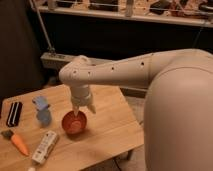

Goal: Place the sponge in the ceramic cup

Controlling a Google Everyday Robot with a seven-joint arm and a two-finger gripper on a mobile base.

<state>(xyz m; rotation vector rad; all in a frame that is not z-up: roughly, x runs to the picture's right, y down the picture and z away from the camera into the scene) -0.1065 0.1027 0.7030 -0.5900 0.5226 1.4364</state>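
Note:
The pale blue-grey sponge point(40, 103) rests on top of the blue ceramic cup point(44, 119), sticking up above its rim, on the left part of the wooden table point(112, 125). My gripper point(83, 108) hangs to their right, pointing down just over the orange-red bowl point(75, 124). Its two fingers stand apart with nothing between them, so it is open. It is about a bowl's width from the cup and touches neither cup nor sponge.
A black ridged block point(14, 113) lies at the table's left edge. In front of it lie an orange carrot point(19, 142) and a white oblong packet point(45, 146). My large pale arm point(150, 75) spans the right side.

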